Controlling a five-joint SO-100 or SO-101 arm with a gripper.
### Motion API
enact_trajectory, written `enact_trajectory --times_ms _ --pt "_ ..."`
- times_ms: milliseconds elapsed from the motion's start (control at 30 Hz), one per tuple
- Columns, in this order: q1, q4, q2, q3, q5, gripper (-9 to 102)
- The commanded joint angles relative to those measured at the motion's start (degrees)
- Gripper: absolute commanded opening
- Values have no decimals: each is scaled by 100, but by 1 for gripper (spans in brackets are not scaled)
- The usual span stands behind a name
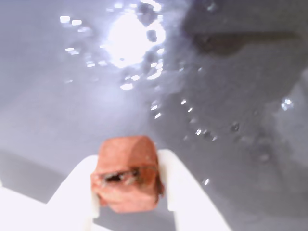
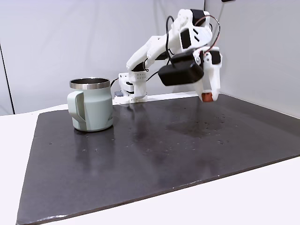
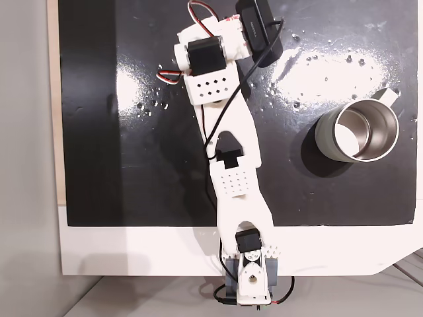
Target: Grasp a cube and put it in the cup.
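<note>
The pincer [image 1: 129, 192] was clamped on the cube [image 1: 127, 173], its two white fingers [image 1: 77, 192] pressing the reddish block from either side in the wrist view. In a fixed view from the side, the cube [image 2: 206, 97] hung clear above the dark mat [image 2: 154, 154] on the counter [image 2: 262, 192], lifted and not touching it. The cup [image 2: 91, 110] stood upright on the mat, well apart from the pincer [image 2: 206, 97], away to the left in that view, its open mouth facing up. From above, the cup [image 3: 358, 134] sat to the right of the arm [image 3: 228, 152]. The carry therefore looked to call for a swing across the mat toward the cup, keeping the cube higher than the steel rim [image 2: 89, 83].
</note>
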Motion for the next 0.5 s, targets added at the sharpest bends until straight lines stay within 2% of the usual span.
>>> enact_trajectory --times_ms 0,267,467 --pt "185 44 1037 88 141 6" --pt "598 44 2276 694 369 6" --pt "1266 44 2909 932 633 5"
